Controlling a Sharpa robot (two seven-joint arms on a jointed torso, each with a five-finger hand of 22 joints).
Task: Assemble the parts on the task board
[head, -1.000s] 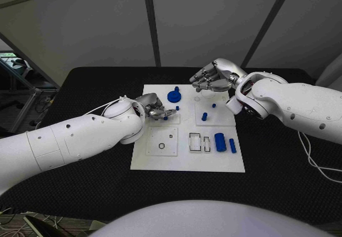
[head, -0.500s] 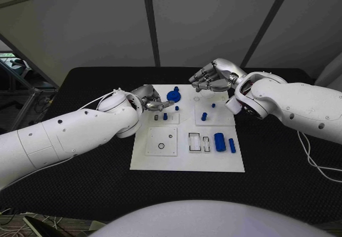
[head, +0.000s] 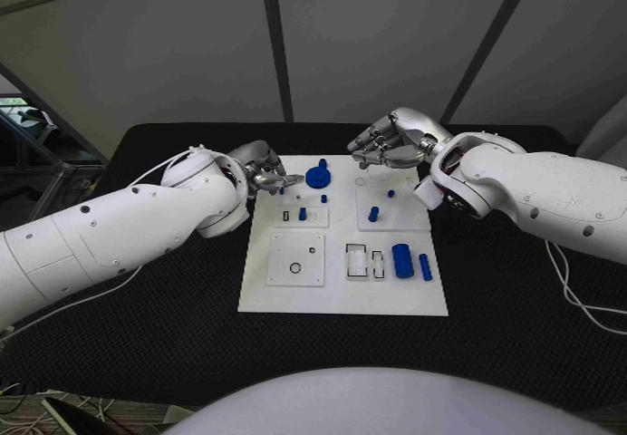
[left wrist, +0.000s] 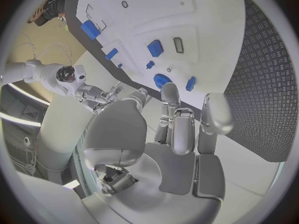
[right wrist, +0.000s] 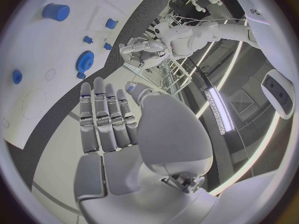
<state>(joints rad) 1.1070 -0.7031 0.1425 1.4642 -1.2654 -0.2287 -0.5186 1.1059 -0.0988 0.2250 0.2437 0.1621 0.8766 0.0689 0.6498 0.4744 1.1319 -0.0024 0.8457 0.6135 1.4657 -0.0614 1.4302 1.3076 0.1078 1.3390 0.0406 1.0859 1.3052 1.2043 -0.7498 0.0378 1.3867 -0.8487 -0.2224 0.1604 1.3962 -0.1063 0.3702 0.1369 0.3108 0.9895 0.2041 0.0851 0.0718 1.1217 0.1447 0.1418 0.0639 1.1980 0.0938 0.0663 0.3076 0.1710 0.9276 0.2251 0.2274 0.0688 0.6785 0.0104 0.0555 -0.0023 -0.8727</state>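
Hovered at upper centre of the task board (head: pixel 342 304): left hand (head: pixel 268 174) clenched empty, right hand (head: pixel 390 145) with fingers extended, nothing held.

A robot lab: black table (head: pixel 157 326), grey partition panels (head: pixel 379 54) behind

Right hand (right wrist: pixel 115 129) holds nothing; its fingers (right wrist: pixel 102 117) lie side by side, extended over the edge of the white board (right wrist: pixel 37 59). On the board: a blue cylinder (right wrist: pixel 56 11), a blue gear (right wrist: pixel 84 61), a small blue block (right wrist: pixel 111 23) and a blue round peg (right wrist: pixel 17 76). Left hand (right wrist: pixel 144 53) visible with its fingers over the upper left of the board
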